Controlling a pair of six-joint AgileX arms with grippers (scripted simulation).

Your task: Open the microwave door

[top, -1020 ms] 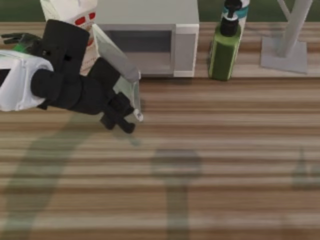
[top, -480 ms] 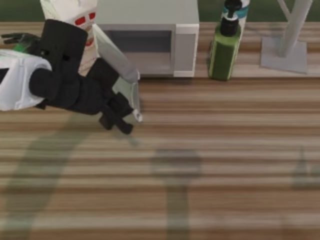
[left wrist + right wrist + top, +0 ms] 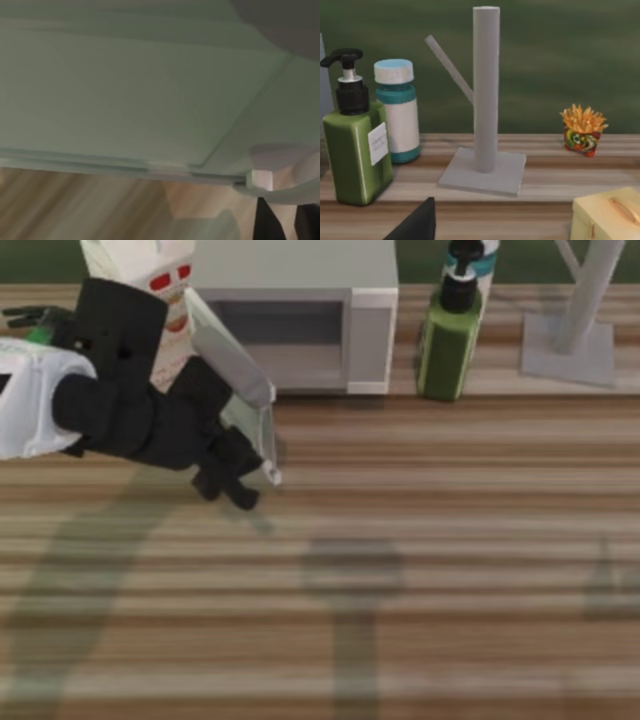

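The light-grey microwave [image 3: 300, 270] stands at the back of the table with its dark cavity [image 3: 285, 335] exposed. The microwave door [image 3: 228, 348] is hinged at the left and swung well out toward the table's front. Its white handle [image 3: 271, 473] is at the free edge. My left gripper [image 3: 243, 483] is shut on that handle, with the black arm lying left of the door. In the left wrist view the door panel [image 3: 125, 95] fills the frame, with the handle [image 3: 262, 179] just above my dark fingers [image 3: 265, 222]. My right arm is outside the top view.
A white carton with red marks [image 3: 150, 270] stands left of the microwave. To its right are a green pump bottle [image 3: 448, 340], a teal-and-white bottle [image 3: 397, 110] and a grey stand [image 3: 570, 345]. A fries carton [image 3: 582, 131] and a yellow box [image 3: 607, 215] lie farther right.
My left gripper has drifted slightly left with the handle, swinging the door's free edge a little wider. Nothing else moved.
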